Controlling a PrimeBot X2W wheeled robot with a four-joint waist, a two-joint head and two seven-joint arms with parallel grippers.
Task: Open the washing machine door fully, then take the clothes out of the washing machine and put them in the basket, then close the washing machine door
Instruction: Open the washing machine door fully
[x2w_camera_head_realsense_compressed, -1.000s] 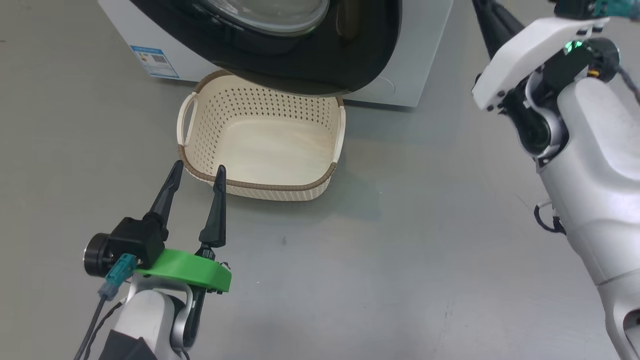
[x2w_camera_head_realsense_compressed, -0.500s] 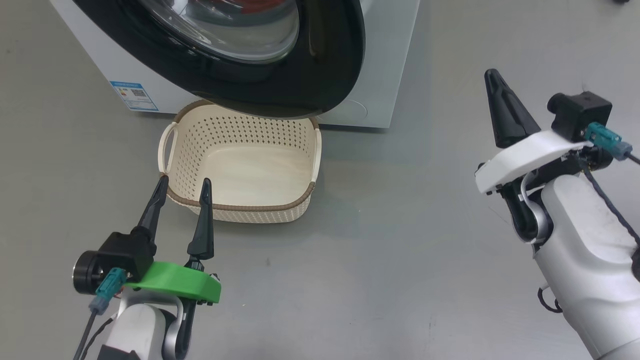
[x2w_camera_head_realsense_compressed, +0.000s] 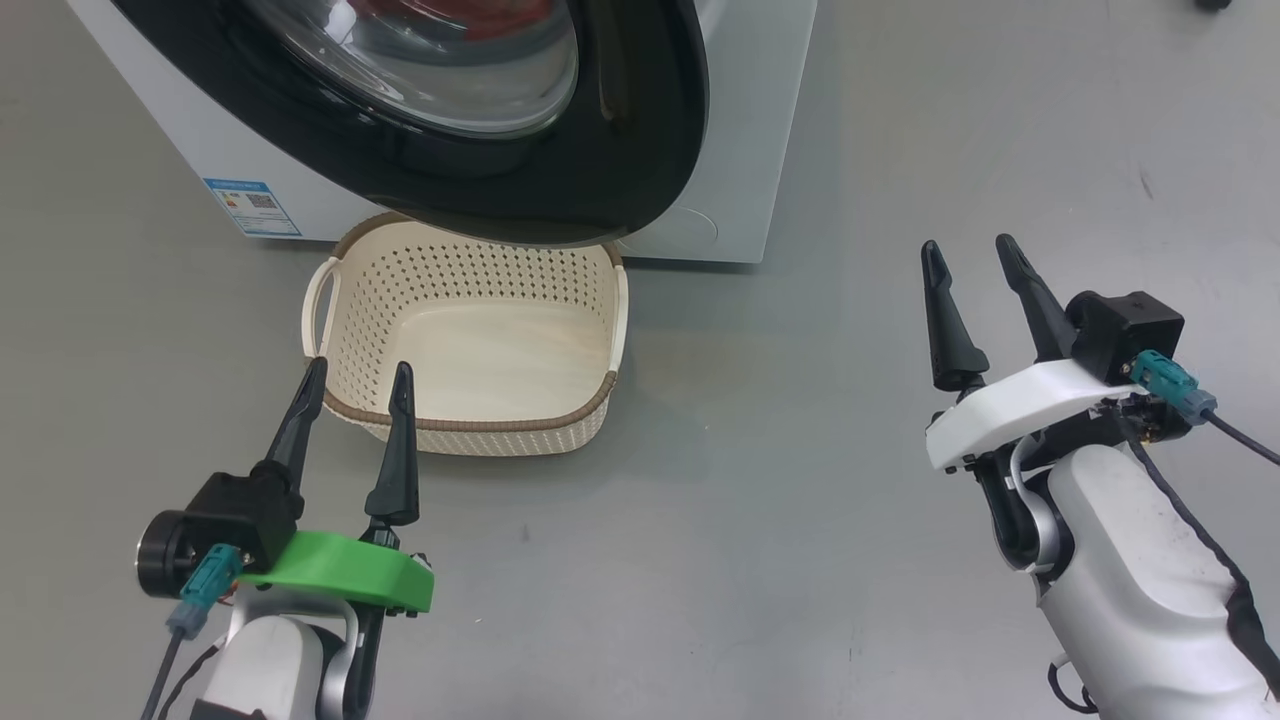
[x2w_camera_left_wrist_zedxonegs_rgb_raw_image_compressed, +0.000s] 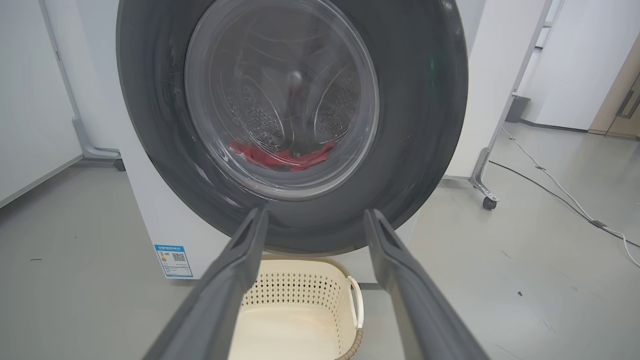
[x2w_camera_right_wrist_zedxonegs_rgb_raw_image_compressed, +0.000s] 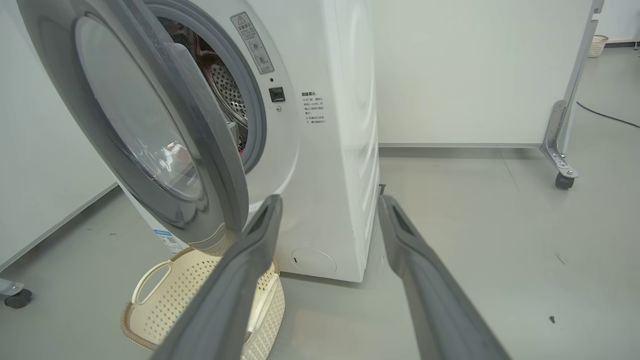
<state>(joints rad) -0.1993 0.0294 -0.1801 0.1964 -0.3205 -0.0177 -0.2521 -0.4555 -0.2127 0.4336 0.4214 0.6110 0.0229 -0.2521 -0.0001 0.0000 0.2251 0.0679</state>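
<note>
Step in hand: the opening of the washing machine door (x2w_camera_head_realsense_compressed: 610, 150) is being judged as half done; in the right wrist view it is standing ajar, not yet swung fully back.
Left claw (x2w_camera_head_realsense_compressed: 360, 366): being held wide and empty, well above the floor (x2w_camera_head_realsense_compressed: 800, 450), just in front of the basket's near rim.
Right claw (x2w_camera_head_realsense_compressed: 966, 243): being held wide and empty, well apart from the door, off the machine's right corner.
Clothes (x2w_camera_left_wrist_zedxonegs_rgb_raw_image_compressed: 280, 155): lying red at the bottom of the drum, being seen through the door glass.
Washing machine (x2w_camera_right_wrist_zedxonegs_rgb_raw_image_compressed: 345, 150): standing on the floor, its mouth partly uncovered.
Basket (x2w_camera_head_realsense_compressed: 500, 425): sitting empty on the floor against the machine's front, under the door's lower rim.
Next move: the door's free edge is probably needing to be caught, likely by the right claw, and swung wider before anything is reached for inside.
</note>
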